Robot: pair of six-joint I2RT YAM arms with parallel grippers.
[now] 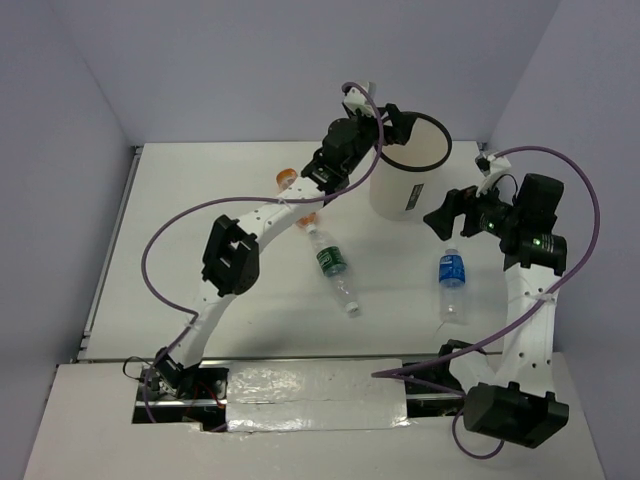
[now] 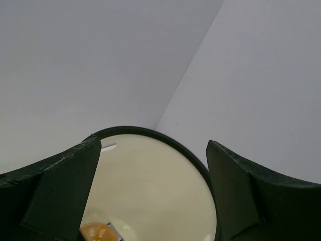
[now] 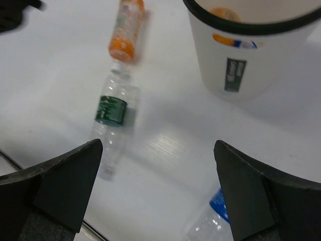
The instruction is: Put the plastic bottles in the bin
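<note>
Pale lilac walls close a white counter (image 1: 200, 300) on three sides. From above, the bin (image 1: 400, 195) stands upright near the far wall, and the left tool (image 1: 398, 122) hangs over its black rim. An orange bottle (image 1: 310, 221) lies partly hidden under the left arm. Just beside it the green-label bottle (image 1: 331, 262) lies on its side. The blue-label bottle (image 1: 452, 280) lies well apart to the right, near the right arm. The right tool (image 1: 447, 212) is near the right side of the bin.

Left wrist view — the fingers (image 2: 60, 191) of the left tool stand wide apart with nothing between them. Below them is the round mouth of the bin, and the other orange bottle (image 2: 98, 232) is inside it.

Right wrist view — the right tool is open too, and empty. Ahead stands the bin with a small dark label; the other orange bottle shows through its wall. On the counter the orange bottle and the green-label bottle lie end to end, nearly touching. A part of the blue-label bottle shows at the lower edge.
</note>
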